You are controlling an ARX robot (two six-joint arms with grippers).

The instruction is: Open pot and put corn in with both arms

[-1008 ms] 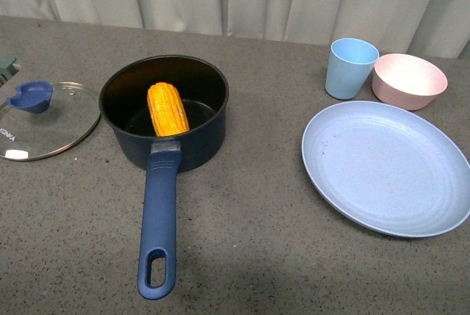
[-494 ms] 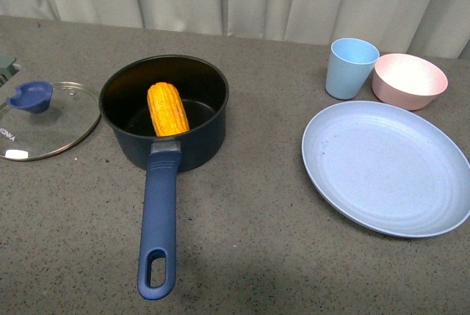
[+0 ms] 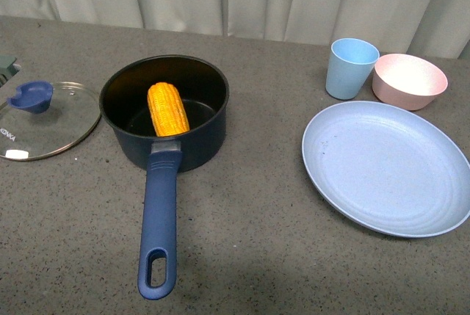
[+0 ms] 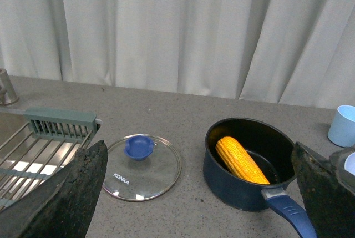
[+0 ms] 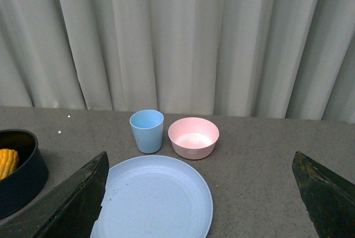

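The dark navy pot [image 3: 125, 139] stands open on the grey table, its long blue handle [image 3: 158, 219] pointing toward me. The yellow-orange corn [image 3: 167, 109] lies inside it, leaning on the near wall. The glass lid [image 3: 59, 125] with its blue knob [image 3: 31, 96] lies flat on the table left of the pot. Neither arm shows in the front view. The left wrist view shows the pot [image 4: 233, 191], corn [image 4: 241, 160] and lid [image 4: 158, 174] between my left gripper's [image 4: 202, 193] open fingers [image 4: 77, 193]. My right gripper [image 5: 202, 193] is open and empty on the near side of the plate.
A large light-blue plate [image 3: 385, 168] lies on the right, with a light-blue cup [image 3: 350, 67] and a pink bowl [image 3: 408, 80] behind it. A metal dish rack [image 4: 33, 149] stands at the far left. A white curtain hangs behind the table.
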